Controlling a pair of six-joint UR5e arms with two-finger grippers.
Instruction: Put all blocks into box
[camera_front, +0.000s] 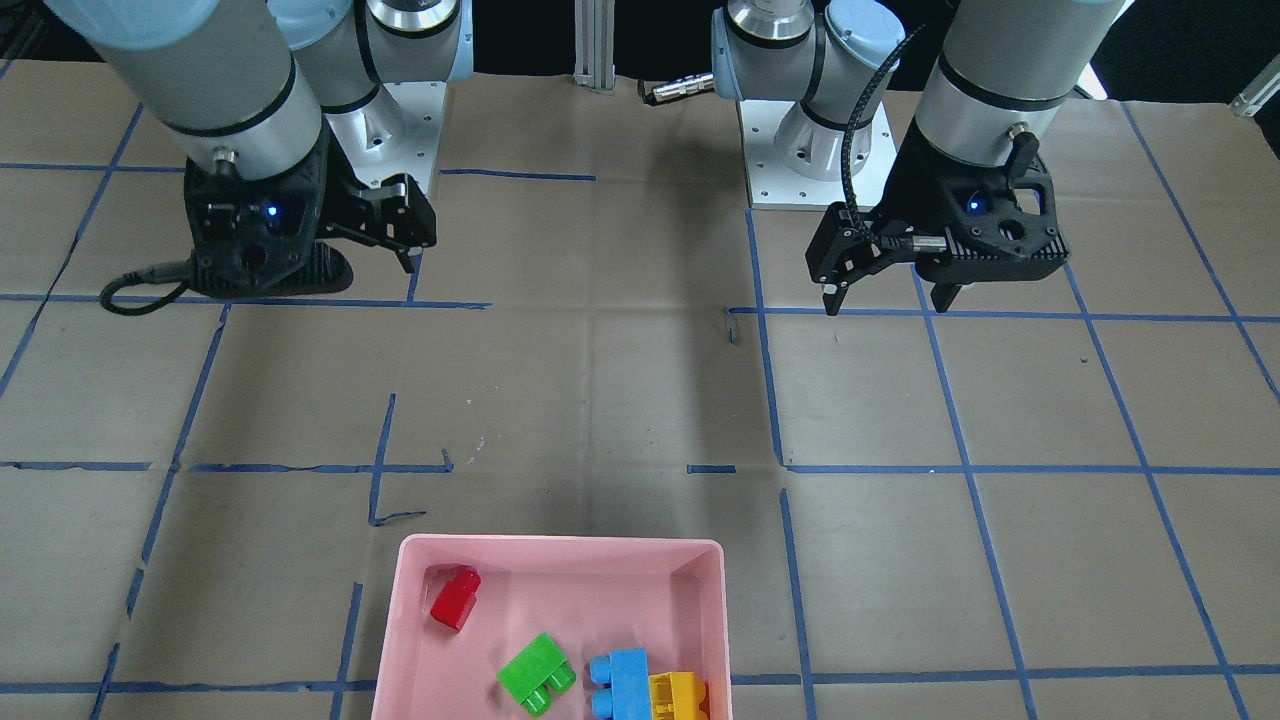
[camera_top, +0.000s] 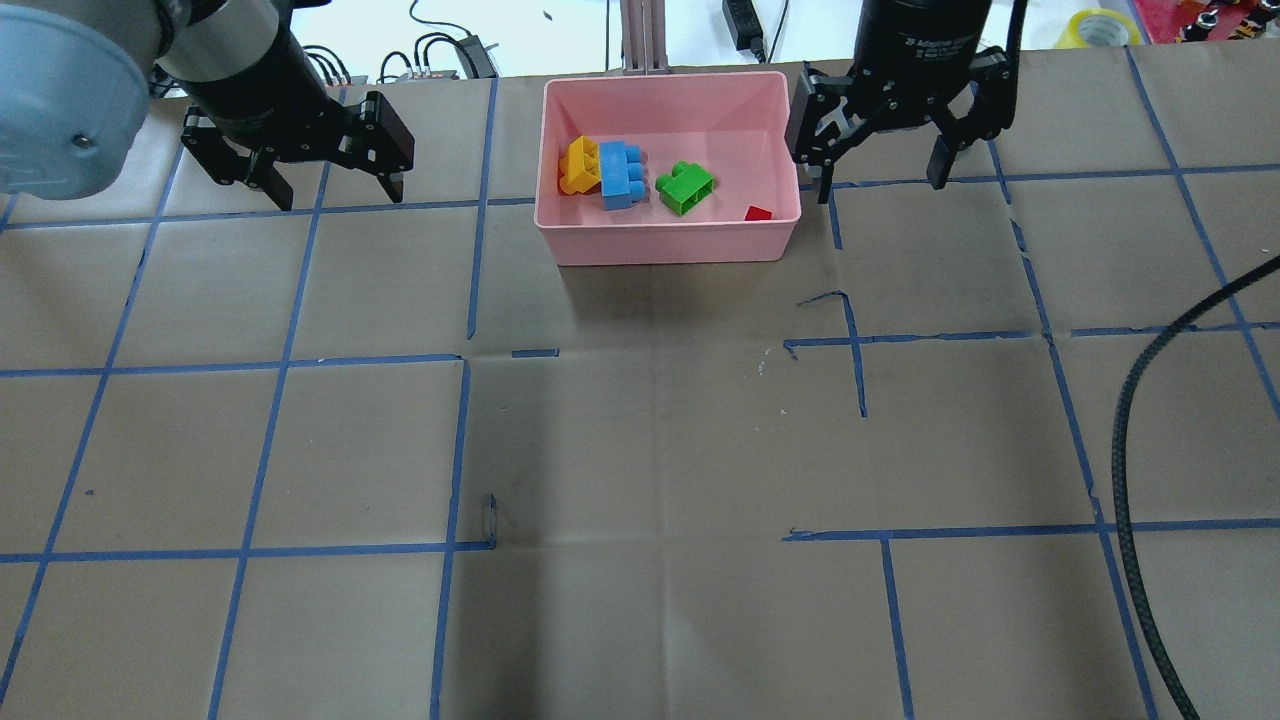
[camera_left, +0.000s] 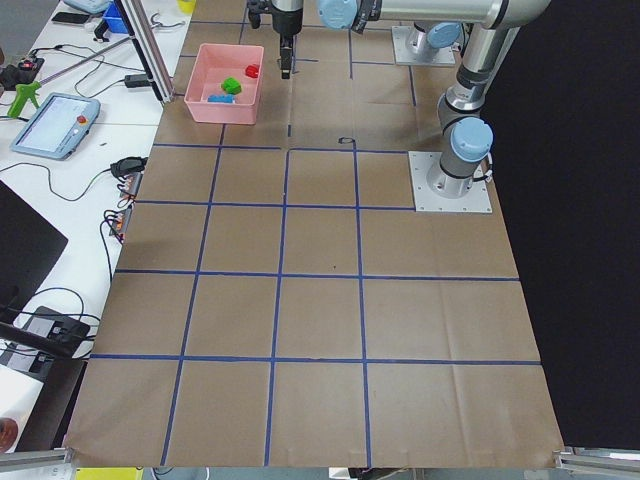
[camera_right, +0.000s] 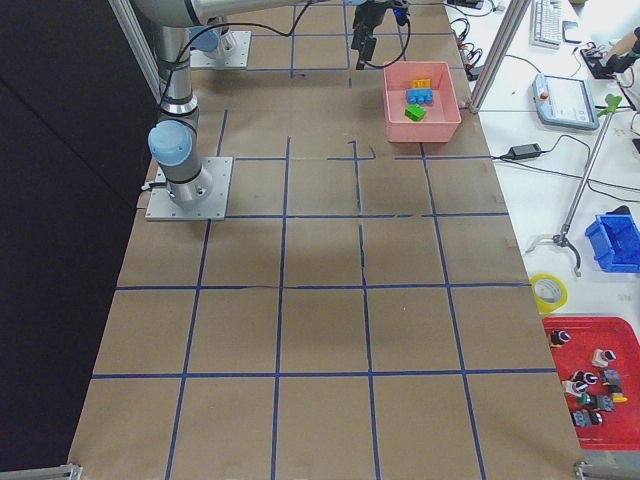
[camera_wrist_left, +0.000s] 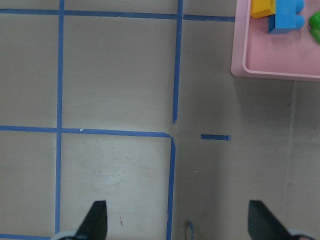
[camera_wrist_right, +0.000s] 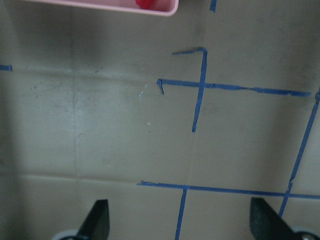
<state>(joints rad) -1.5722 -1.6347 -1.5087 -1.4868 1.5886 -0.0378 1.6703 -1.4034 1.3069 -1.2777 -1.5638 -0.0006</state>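
The pink box (camera_top: 665, 245) sits at the table's far middle in the overhead view and holds all the blocks: yellow (camera_top: 578, 165), light-blue (camera_top: 622, 175), green (camera_top: 685, 187) and red (camera_top: 758, 213). In the front view the box (camera_front: 560, 545) holds the red (camera_front: 455, 597), green (camera_front: 536, 673), light-blue (camera_front: 620, 683) and yellow (camera_front: 680, 695) blocks. My left gripper (camera_top: 338, 190) is open and empty, left of the box. My right gripper (camera_top: 880, 180) is open and empty, just right of the box. The left wrist view shows the box corner (camera_wrist_left: 270, 70); the right wrist view shows its edge (camera_wrist_right: 100, 5).
Brown paper with a blue tape grid covers the table. A black cable (camera_top: 1130, 420) hangs at the overhead view's right. An aluminium post (camera_top: 640, 35) stands behind the box. Both arm bases (camera_front: 810, 150) are bolted near the robot's edge.
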